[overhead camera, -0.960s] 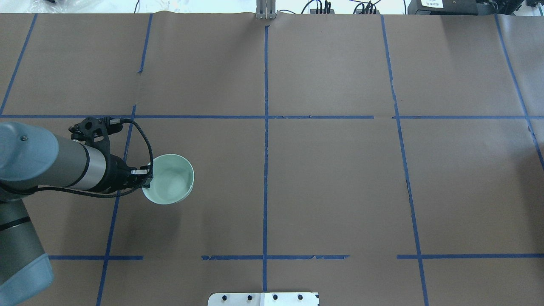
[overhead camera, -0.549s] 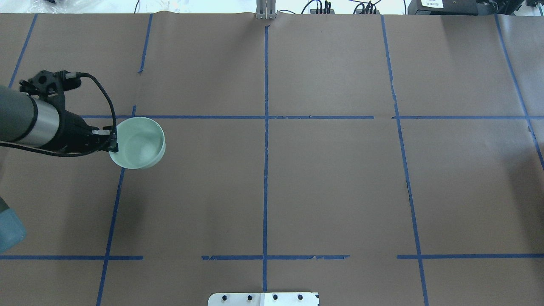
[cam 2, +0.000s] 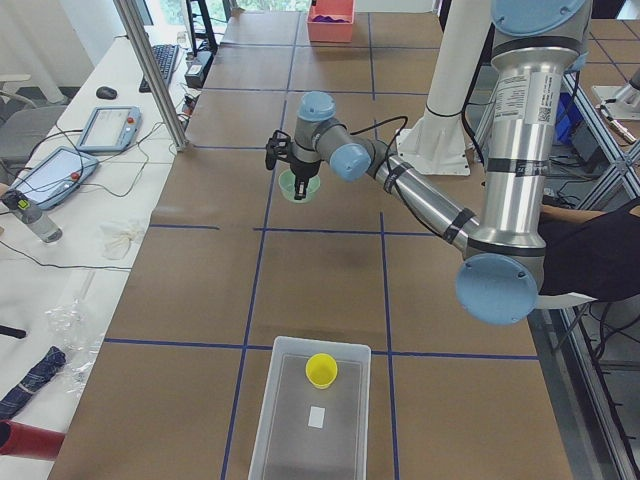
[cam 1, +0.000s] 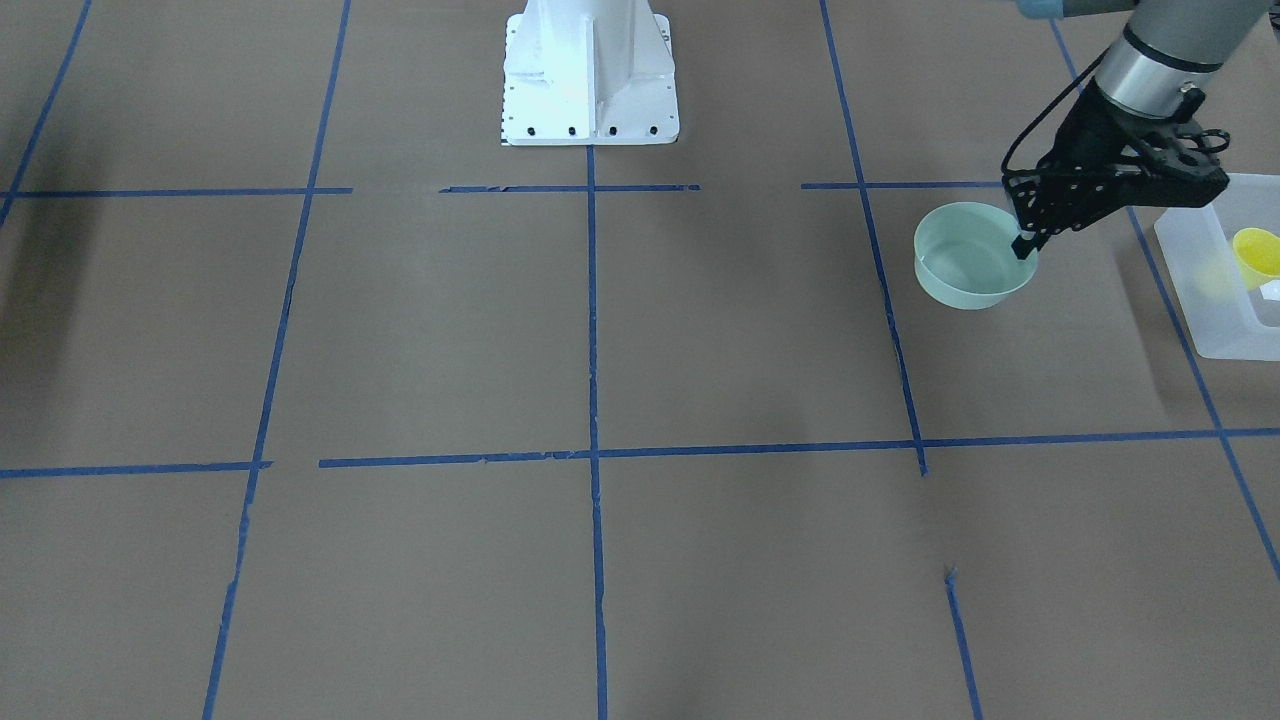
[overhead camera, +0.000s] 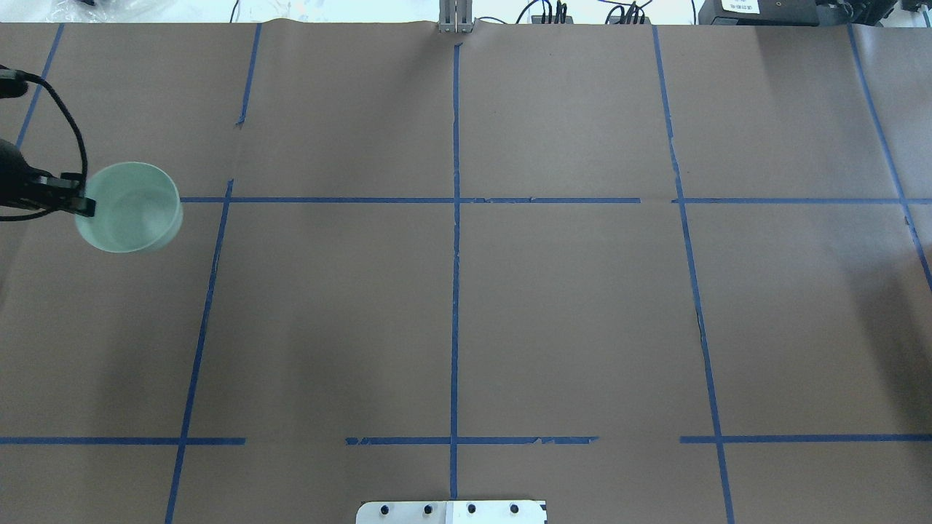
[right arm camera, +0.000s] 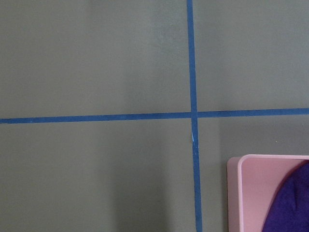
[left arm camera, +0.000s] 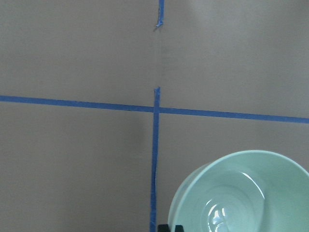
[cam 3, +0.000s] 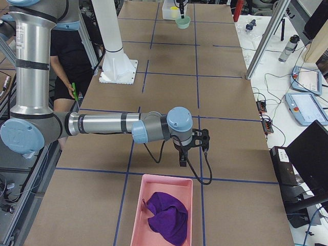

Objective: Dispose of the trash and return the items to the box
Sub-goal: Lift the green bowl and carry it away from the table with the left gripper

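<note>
My left gripper (cam 1: 1025,245) is shut on the rim of a pale green bowl (cam 1: 968,262) and holds it above the table near its left end. The gripper also shows at the left edge of the overhead view (overhead camera: 84,206) with the bowl (overhead camera: 131,207). The frosted whitish box (cam 1: 1215,305) stands just past the bowl, apart from it. The small yellow cup (cam 1: 1256,250) lies inside the box. Box (cam 2: 285,420) and cup (cam 2: 321,369) also show in the exterior left view. My right gripper (cam 3: 182,161) hangs above the table by a pink tray; I cannot tell if it is open.
A pink tray (cam 3: 138,215) with a purple cloth (cam 3: 166,218) stands at the table's right end; its corner shows in the right wrist view (right arm camera: 251,193). Blue tape lines cross the brown table paper. The robot's white base (cam 1: 588,75) stands at mid table edge.
My left arm has carried the green bowl to the left and farther from the robot, from near the left-middle of the table to its left edge. The grip is unchanged.
</note>
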Controlling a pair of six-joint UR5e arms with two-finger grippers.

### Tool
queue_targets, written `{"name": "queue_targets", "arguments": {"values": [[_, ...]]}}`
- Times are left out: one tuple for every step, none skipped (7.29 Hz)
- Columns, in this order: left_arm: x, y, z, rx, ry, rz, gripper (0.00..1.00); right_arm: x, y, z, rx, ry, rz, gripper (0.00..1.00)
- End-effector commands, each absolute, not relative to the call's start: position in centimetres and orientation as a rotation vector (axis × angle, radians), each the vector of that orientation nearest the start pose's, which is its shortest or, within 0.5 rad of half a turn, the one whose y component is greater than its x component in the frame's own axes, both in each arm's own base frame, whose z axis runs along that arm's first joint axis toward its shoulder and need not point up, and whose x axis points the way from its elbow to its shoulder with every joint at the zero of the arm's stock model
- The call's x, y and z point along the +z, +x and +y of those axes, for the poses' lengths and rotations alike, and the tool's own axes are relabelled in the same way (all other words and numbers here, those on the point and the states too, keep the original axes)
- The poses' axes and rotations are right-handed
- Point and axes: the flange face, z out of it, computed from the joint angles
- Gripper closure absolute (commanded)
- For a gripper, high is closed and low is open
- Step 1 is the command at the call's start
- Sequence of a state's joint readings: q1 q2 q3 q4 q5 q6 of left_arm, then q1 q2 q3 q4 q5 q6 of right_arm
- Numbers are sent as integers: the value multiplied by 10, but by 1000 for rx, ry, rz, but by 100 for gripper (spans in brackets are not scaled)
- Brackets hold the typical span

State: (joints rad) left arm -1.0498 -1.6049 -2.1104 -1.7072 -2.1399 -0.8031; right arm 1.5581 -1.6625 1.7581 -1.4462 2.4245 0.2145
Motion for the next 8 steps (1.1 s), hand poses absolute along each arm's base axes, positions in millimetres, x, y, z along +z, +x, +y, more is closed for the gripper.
{"name": "queue_targets", "arguments": {"values": [[433,83,-480,10,235,822,100,581,52,-470,89,77,-881,0],[475,44,-486,50,225,826,100,584,52,-469,70,81,-880,0],[515,0,-493,68,230,825,100,587,53,-466,57,82,-878,0],[559,-37,-491,82,230,796,100,588,53,-465,57,81,-878,0],[607,-84,-483,103,240,762,100,589,53,-465,58,80,-877,0],[661,-132,-468,97,228,731,100,590,53,-464,59,79,-870,0],[703,-156,-455,118,204,674,100,591,54,-463,61,80,-869,0],[728,-161,-448,119,159,627,100,592,54,-462,61,76,-867,0]]}}
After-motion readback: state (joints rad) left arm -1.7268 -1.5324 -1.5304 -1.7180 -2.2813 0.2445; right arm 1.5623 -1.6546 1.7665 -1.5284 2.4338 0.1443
